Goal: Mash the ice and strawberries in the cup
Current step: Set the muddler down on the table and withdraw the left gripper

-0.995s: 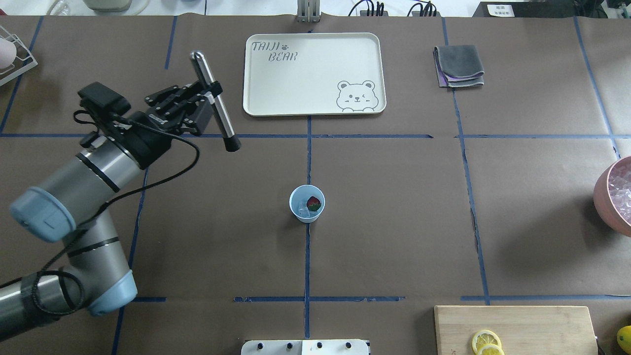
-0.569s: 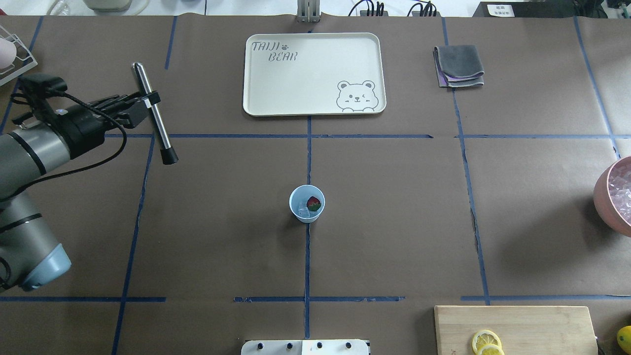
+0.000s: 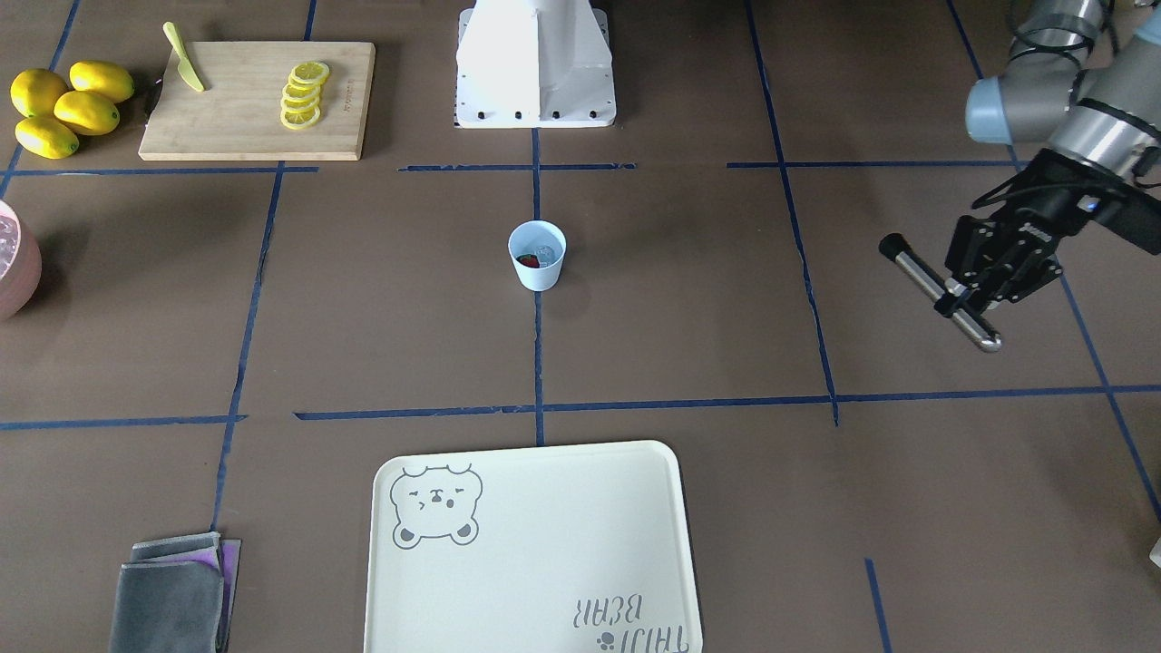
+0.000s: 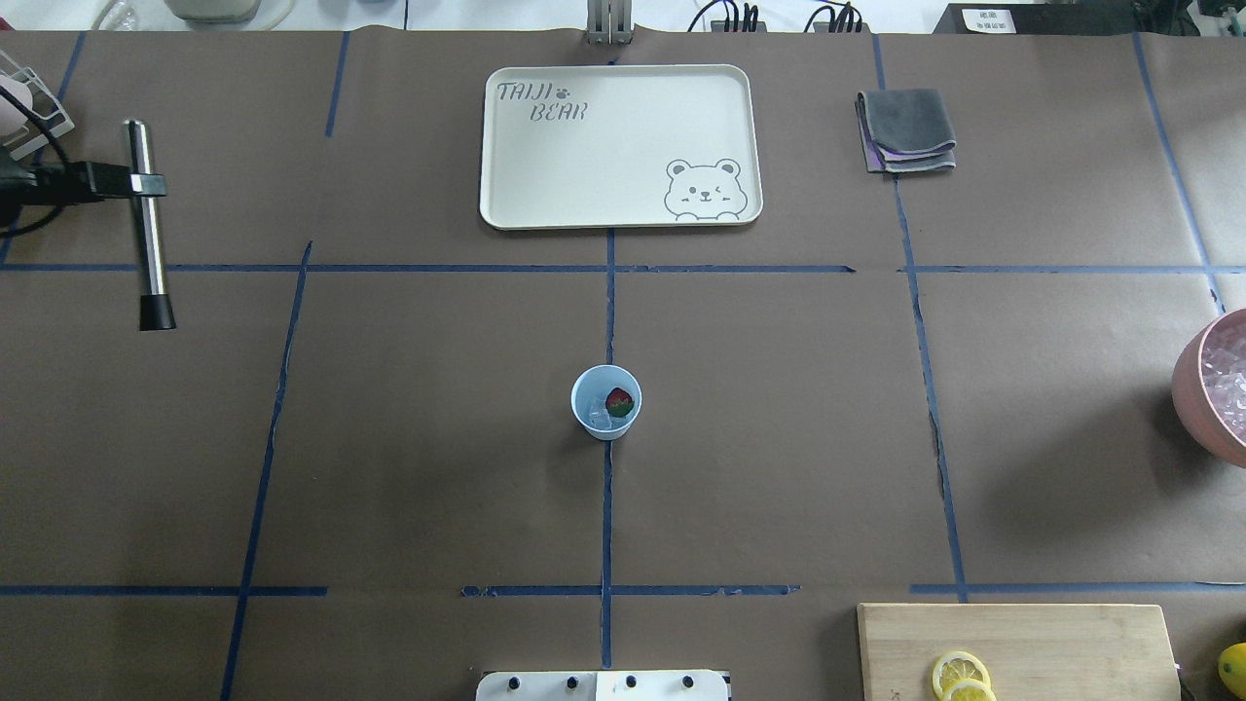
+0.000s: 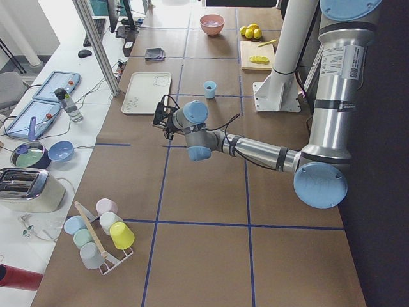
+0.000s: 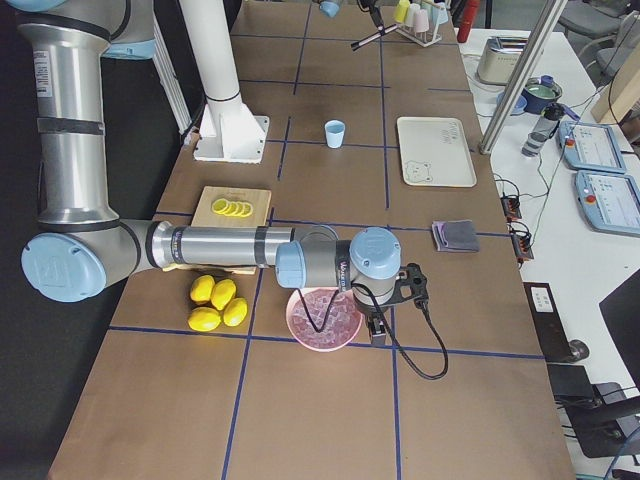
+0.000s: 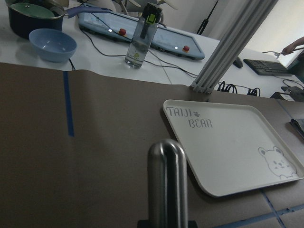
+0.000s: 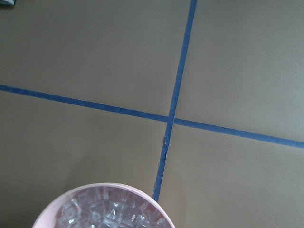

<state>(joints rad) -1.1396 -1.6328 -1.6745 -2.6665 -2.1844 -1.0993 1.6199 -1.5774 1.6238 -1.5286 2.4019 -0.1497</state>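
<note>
Cup sitting at worktop centre, strawberry and ice inside. Left fingers clamping muddler mid-shaft, 10 o'clock from cup, well apart. Right fingers: wide open, empty. Risk: unbraced cup tipping under off-centre press, ice popping out.

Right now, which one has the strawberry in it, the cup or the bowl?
The small blue cup: a red strawberry lies in it beside ice. The pink bowl shows only ice cubes.

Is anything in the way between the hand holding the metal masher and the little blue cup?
No. Only bare brown table lies between the left gripper, shut on the masher, and the cup. The tray sits off to one side, out of the path.
</note>
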